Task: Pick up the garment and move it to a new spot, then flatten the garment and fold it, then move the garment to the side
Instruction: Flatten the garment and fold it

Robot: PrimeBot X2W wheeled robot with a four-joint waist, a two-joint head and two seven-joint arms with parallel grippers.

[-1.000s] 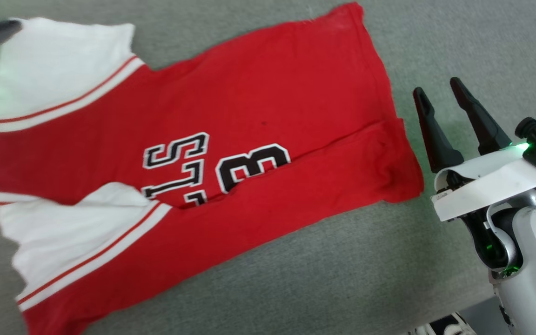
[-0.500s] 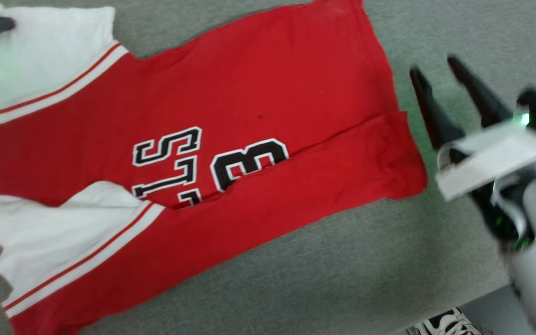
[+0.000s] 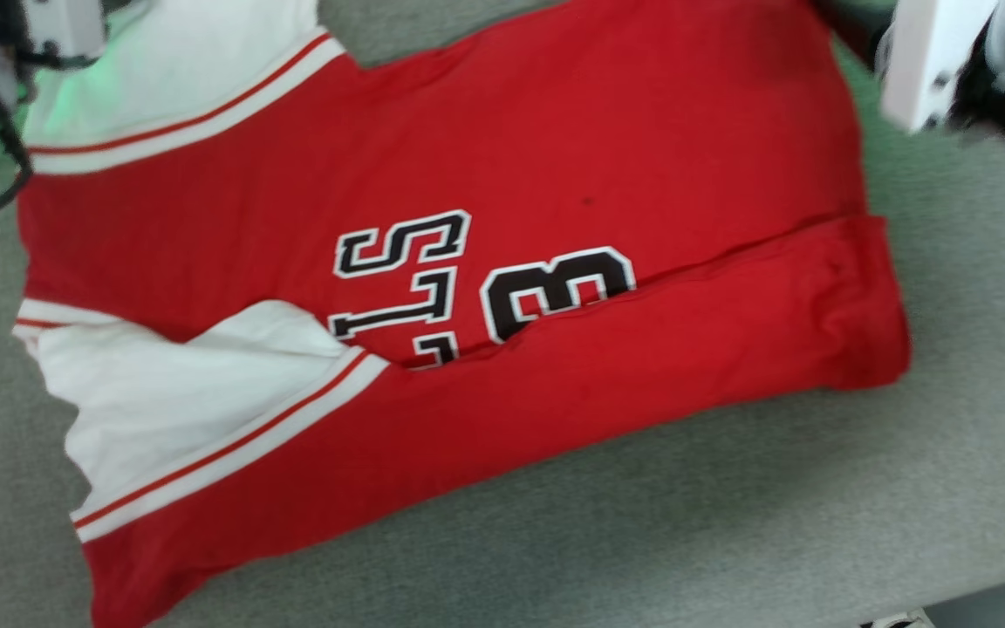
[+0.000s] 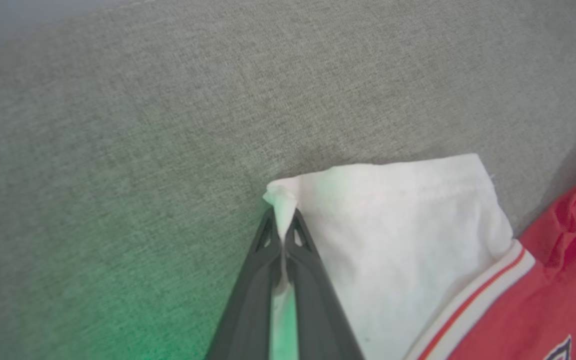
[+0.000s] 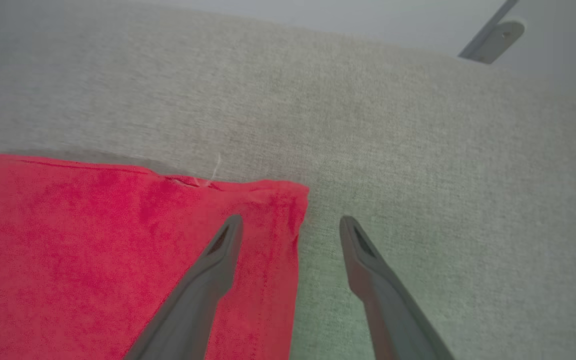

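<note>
The garment (image 3: 485,157) is a red shirt with white sleeves. It lies spread out on the grey, cloth-covered table (image 3: 729,523). Its long near side is folded up over the front, and the fold hides the bottom of the black and white letters and number (image 3: 485,288). One white sleeve (image 3: 180,392) lies on the near left part of the shirt. The other white sleeve (image 4: 393,240) is at the far left corner.

The left gripper (image 4: 282,220) is squeezed tight on the corner tip of that far sleeve. A little bit of white cloth pokes out past its fingertips.

The right gripper (image 5: 290,222) is wide open at the far right corner of the shirt. One finger (image 5: 218,260) is over the red cloth and the other finger (image 5: 368,270) is over the bare table. The shirt's edge runs between them. I cannot tell if the fingers touch the cloth.
</note>
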